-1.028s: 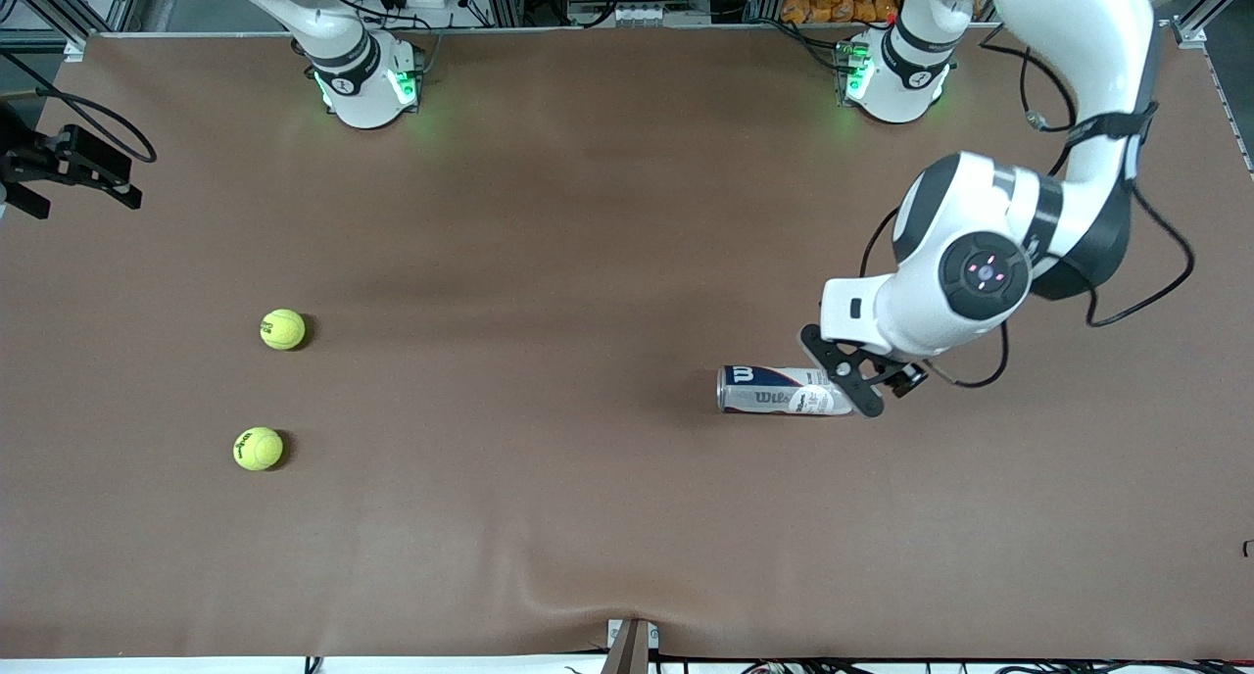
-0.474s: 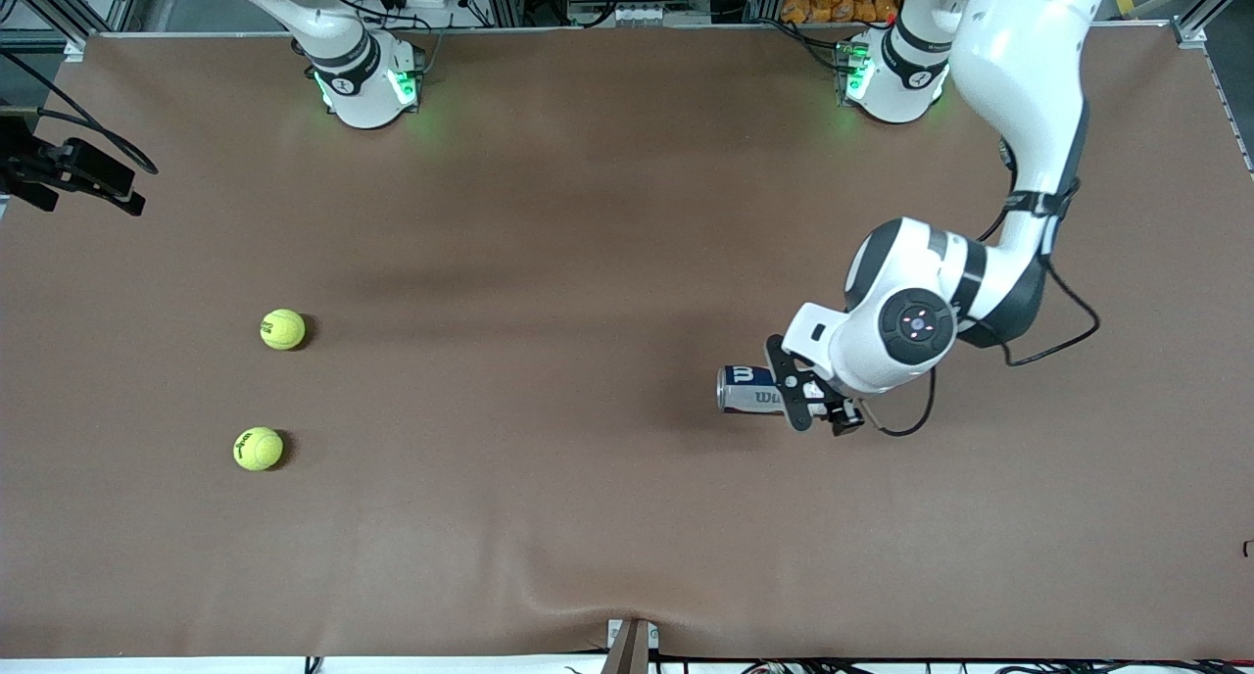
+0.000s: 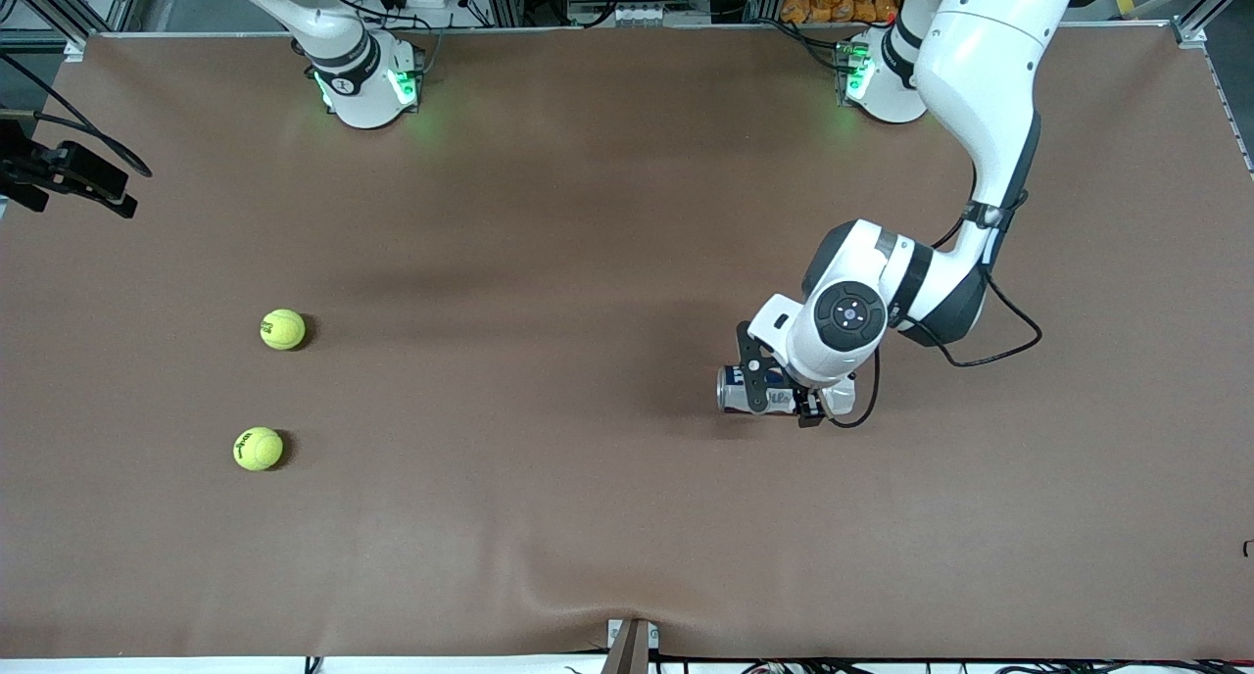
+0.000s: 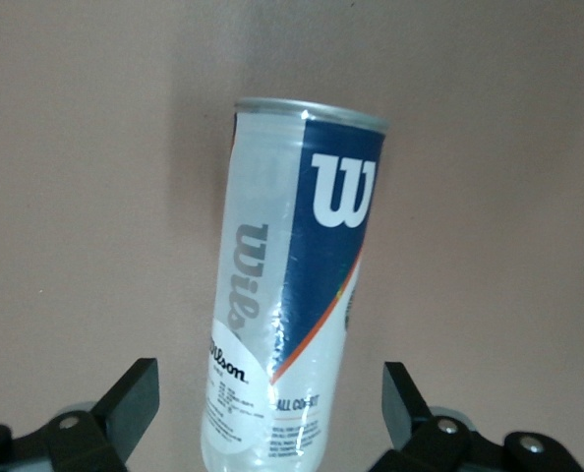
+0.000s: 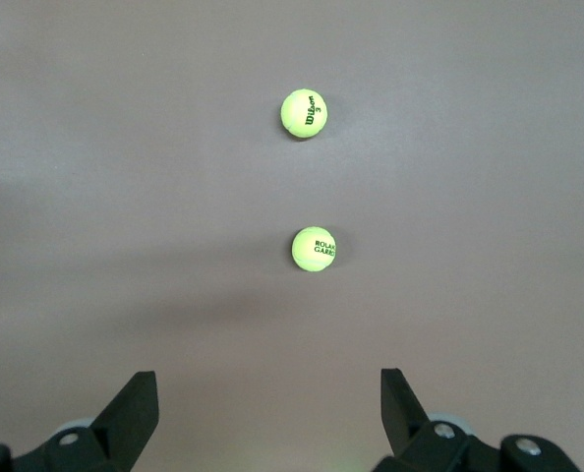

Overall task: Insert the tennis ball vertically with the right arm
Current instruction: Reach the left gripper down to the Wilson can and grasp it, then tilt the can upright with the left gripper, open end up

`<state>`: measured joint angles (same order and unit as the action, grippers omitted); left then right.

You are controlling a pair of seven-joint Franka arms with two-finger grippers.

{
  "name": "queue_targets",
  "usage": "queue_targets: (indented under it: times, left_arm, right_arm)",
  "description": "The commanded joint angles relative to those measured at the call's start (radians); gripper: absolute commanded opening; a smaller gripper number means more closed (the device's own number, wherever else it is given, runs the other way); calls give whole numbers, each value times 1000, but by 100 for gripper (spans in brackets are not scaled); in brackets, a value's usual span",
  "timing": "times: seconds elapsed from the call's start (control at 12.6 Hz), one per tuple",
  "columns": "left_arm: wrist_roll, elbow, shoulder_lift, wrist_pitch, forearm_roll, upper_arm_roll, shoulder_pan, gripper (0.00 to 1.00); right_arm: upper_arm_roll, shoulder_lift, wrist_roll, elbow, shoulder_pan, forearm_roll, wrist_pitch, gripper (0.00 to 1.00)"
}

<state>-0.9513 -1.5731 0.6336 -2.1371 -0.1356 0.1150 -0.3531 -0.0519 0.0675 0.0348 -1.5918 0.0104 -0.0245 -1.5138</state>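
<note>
A clear plastic tennis-ball can with a blue-and-white printed label and a silver rim [image 3: 774, 391] [image 4: 290, 295] lies on its side on the brown worktop [image 3: 588, 263] toward the left arm's end, its long axis running along the worktop's length and its silver rim pointing toward the right arm's end. The left end effector [image 3: 779, 390] [image 4: 272, 418] is low over the can, fingers spread wide on either side of it, holding nothing. Two yellow-green felt tennis balls sit toward the right arm's end, well apart from the can: one [image 3: 282, 329] [image 5: 314, 249] farther from the front camera, the other [image 3: 258, 449] [image 5: 304, 113] nearer. The right end effector [image 5: 272, 418] waits high over the worktop, fingers wide open and empty.
</note>
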Motion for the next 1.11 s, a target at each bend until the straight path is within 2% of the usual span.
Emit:
queue_targets:
  times: [0.0, 0.24, 0.55, 1.03]
  left_arm:
    - [-11, -14, 27, -61, -27, -3, 0, 100]
    - [-9, -74, 32, -173, -25, -1, 2, 100]
    - [-4, -96, 32, -184, -25, -1, 8, 100]
    - [69, -96, 38, -202, -9, 2, 2, 100]
  right_arm:
    - [9, 0, 17, -2, -1, -25, -11, 100]
    - [4, -12, 8, -14, -20, 1, -55, 100]
    - [4, -8, 34, -2, -38, -6, -57, 100]
    - [9, -15, 34, -7, -7, -6, -55, 100]
